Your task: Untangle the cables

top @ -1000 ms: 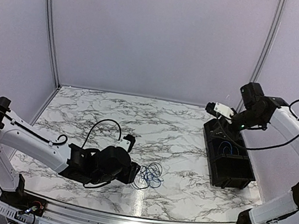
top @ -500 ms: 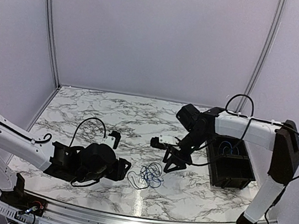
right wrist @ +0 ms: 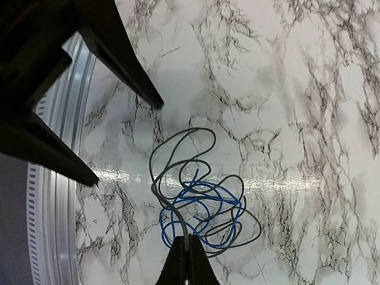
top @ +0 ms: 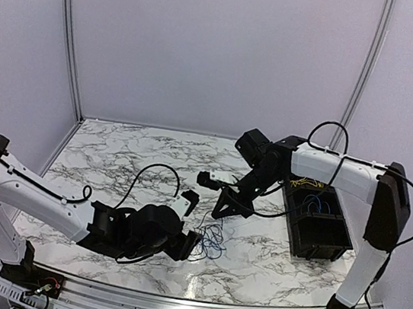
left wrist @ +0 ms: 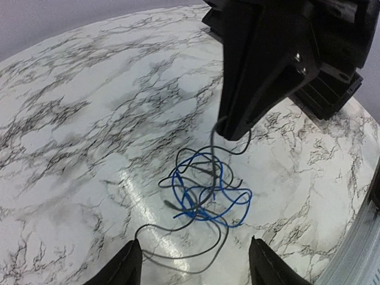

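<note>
Right at the pinch point, the right gripper [right wrist: 189,242] is clamped tight, tips together, on one strand of the black cable [right wrist: 151,175], which rises from the heap to its jaws. Facing it, the left gripper [left wrist: 196,243] hangs low, fingers spread wide, nothing between them. Beneath both, the blue cable [left wrist: 176,185] lies looped through the black one on the marble table [top: 130,151], and that knot isn't parted yet. Off right, the black bin [top: 315,245] shows blue and yellow wires inside, so I'd call the job partly done, with this pair left.
</note>
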Robot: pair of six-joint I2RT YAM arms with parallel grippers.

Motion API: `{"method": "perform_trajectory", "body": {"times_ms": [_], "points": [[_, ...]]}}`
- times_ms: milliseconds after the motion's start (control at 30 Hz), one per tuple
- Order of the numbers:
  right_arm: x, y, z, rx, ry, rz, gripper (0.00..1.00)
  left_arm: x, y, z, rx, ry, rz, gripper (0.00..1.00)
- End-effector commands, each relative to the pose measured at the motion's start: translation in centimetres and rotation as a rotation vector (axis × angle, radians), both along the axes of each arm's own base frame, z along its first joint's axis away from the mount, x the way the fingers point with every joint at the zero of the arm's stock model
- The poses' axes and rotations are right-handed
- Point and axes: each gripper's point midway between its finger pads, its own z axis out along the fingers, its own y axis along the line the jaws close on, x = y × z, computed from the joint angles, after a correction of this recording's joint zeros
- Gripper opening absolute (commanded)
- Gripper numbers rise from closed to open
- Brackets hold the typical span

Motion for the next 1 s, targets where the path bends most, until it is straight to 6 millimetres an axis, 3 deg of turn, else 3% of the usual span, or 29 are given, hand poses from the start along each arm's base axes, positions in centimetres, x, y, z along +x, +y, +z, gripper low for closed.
{"method": "perform_trajectory", "body": {"times_ms": [0,167,367,600,867,967], "points": [[-2.0,1.1,6.9,0.141,-0.006,0.031,0.0,1.6,-4.0,2.2,0.001,-0.149,-0.049,0.65],[-3.8,0.5,11.8,0.212,-0.022,0.048,0.0,5.5,-4.5,0.9,-0.115,-0.114,0.102,0.58],[-5.4,-0.2,21.5,0.348,-0.082,0.052,0.0,7.5,-5.4,-1.4,-0.168,-0.082,0.113,0.4],[-5.4,-0.3,33.5,0.539,-0.194,-0.026,0.0,6.6,-6.7,-4.9,-0.147,0.002,0.02,0.27],[-4.3,-3.6,43.3,0.775,-0.513,-0.214,0.0,5.3,-5.9,-6.2,-0.141,0.06,-0.011,0.26],[-3.3,-5.0,45.2,0.801,-0.627,-0.288,0.0,5.0,-5.3,-6.0,-0.149,0.068,-0.005,0.27]]}}
